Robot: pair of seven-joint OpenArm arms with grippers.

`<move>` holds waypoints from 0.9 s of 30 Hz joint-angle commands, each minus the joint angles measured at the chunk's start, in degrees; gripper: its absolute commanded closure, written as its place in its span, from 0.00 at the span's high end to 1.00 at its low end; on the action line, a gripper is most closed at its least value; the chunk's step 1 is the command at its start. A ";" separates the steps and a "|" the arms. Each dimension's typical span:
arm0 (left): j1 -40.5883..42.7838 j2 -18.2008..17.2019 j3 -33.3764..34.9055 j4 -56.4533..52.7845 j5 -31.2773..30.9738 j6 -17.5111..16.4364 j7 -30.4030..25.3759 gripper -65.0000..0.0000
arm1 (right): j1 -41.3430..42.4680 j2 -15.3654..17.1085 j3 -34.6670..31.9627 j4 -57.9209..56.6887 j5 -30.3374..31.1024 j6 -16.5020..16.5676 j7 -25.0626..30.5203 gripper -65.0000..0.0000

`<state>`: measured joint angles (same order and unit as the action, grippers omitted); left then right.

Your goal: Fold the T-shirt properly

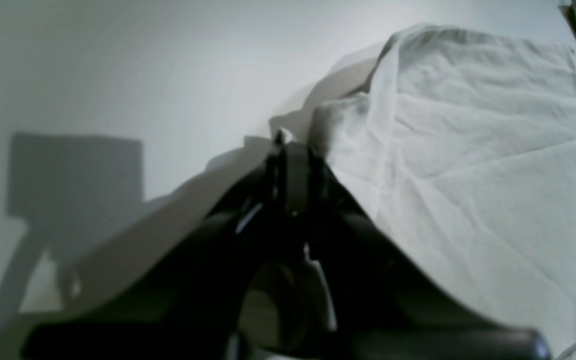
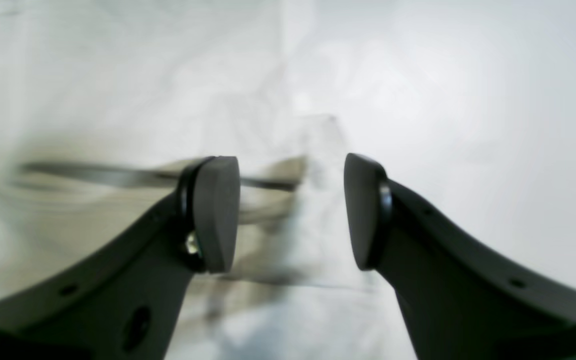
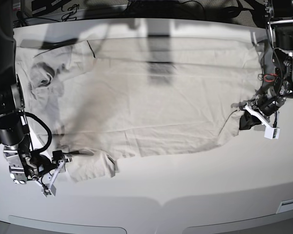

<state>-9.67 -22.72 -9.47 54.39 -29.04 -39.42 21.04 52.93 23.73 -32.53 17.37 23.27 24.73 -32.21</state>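
The pale beige T-shirt [image 3: 151,102] lies spread flat across the white table, neck at the left and hem at the right. My left gripper [image 3: 242,116] is at the shirt's lower right hem corner. In the left wrist view the left gripper [image 1: 288,142] is shut, with a bit of the T-shirt [image 1: 468,150] pinched at its tip. My right gripper [image 3: 64,157] is open beside the near left sleeve [image 3: 90,166]. In the right wrist view the right gripper [image 2: 290,212] has its pads [image 2: 215,215] wide apart over blurred cloth [image 2: 118,100], holding nothing.
Cables and dark equipment [image 3: 137,7] run along the table's far edge. Bare white table [image 3: 185,190] lies in front of the shirt up to the near edge. Arm shadows fall across the cloth.
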 commanded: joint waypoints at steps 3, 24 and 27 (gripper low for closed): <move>-0.94 -1.11 -0.28 1.01 -1.03 -0.58 -1.33 0.00 | 1.11 -0.31 0.33 0.74 -6.73 0.20 2.47 0.51; -0.96 -1.11 -0.28 1.01 -1.03 -0.58 -2.40 0.00 | -2.47 -3.74 0.26 0.76 -33.77 0.33 14.40 0.38; -0.94 -1.09 -0.28 1.01 -1.03 -0.58 -2.36 0.00 | -2.51 -4.20 0.26 0.76 -35.98 0.31 16.52 0.38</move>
<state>-9.67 -22.72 -9.47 54.39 -29.21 -39.44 19.94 48.51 19.49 -32.38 17.61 -12.84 25.10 -16.49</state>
